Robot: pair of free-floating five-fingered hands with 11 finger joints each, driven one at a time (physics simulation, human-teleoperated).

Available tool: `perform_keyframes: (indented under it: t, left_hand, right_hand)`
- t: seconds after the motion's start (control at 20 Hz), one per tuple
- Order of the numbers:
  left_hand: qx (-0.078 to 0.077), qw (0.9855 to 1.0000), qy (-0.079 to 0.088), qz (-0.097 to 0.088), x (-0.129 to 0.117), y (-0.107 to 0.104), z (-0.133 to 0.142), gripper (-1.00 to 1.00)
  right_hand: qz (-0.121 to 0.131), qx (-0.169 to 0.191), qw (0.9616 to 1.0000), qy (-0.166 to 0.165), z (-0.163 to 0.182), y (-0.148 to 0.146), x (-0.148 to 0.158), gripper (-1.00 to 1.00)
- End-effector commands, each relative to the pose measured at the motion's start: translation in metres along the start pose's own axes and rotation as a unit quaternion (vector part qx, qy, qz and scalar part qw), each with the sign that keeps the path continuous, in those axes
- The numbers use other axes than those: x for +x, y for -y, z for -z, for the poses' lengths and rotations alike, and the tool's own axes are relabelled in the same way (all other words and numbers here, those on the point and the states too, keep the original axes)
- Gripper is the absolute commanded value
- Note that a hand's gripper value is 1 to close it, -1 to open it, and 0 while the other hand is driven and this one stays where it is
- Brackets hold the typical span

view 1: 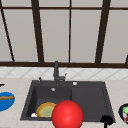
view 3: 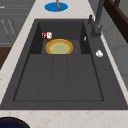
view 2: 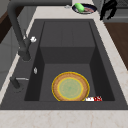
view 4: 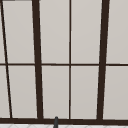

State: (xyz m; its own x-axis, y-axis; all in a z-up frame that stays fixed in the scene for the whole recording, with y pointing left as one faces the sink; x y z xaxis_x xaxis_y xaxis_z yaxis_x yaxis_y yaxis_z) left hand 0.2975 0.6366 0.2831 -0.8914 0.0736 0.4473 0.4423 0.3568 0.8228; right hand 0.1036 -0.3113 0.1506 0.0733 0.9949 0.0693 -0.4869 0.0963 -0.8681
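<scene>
In the front view a black hand sits at the lower right of the frame, over the front right corner of the matte dark sink; whether its fingers are curled I cannot tell. Just right of it lies a dark bowl. A glossy red sphere fills the lower centre, partly covering a round plate — orange rim, green middle — in the left basin. A blue dish rests at the left edge.

In the left side view the hand appears at the upper right, fingers seemingly hanging downward, beside the bowl; the plate lies flat on the basin floor.

In the right side view the plate sits in the far basin, the blue dish beyond it.

The upper view shows dark window bars.
</scene>
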Motion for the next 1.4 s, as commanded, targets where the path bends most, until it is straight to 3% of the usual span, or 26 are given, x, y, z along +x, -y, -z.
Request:
perform_keyframes:
  t: [0.0,0.4,0.6,0.8,1.0,1.05,1.1,1.15,1.2,1.3,1.35]
  left_hand:
    - [-0.033,0.9993,-0.015,0.008,0.026,-0.004,0.017,-1.0]
    - [-0.037,0.9991,-0.012,0.016,0.078,-0.018,0.051,-1.0]
    - [-0.043,0.9987,-0.019,0.018,0.1,-0.023,0.067,-1.0]
    - [-0.054,0.998,-0.031,0.009,0.123,-0.025,0.083,-1.0]
    - [-0.067,0.9967,-0.045,0.012,0.14,-0.022,0.095,-1.0]
    - [-0.058,0.9974,-0.036,0.022,0.141,-0.013,0.099,-1.0]
    - [-0.058,0.9979,-0.025,0.015,0.146,-0.009,0.105,-1.0]
    - [-0.045,0.9989,-0.004,0.011,0.145,-0.013,0.093,-1.0]
    - [-0.033,0.9993,-0.019,0.008,0.139,-0.018,0.095,-1.0]
    - [-0.036,0.9992,-0.013,0.006,0.14,-0.016,0.097,-1.0]
    - [-0.042,0.9987,-0.02,0.02,0.148,-0.001,0.103,-1.0]
  right_hand:
    - [0.0,0.0,1.0,0.0,0.0,0.0,0.0,0.0]
    - [0.0,0.0,1.0,0.0,0.0,0.0,0.0,0.0]
    - [0.0,0.0,1.0,0.0,0.0,0.0,0.0,0.0]
    - [0.0,0.0,1.0,0.0,0.0,0.0,0.0,0.0]
    - [0.0,0.0,1.0,0.0,0.0,0.0,0.0,0.0]
    - [0.0,0.0,1.0,0.0,0.0,0.0,0.0,0.0]
    - [0.0,0.0,1.0,0.0,0.0,0.0,0.0,0.0]
    - [0.0,0.0,1.0,0.0,0.0,0.0,0.0,0.0]
    - [0.0,0.0,1.0,0.0,0.0,0.0,0.0,0.0]
    - [0.0,0.0,1.0,0.0,0.0,0.0,0.0,0.0]
    - [0.0,0.0,1.0,0.0,0.0,0.0,0.0,0.0]
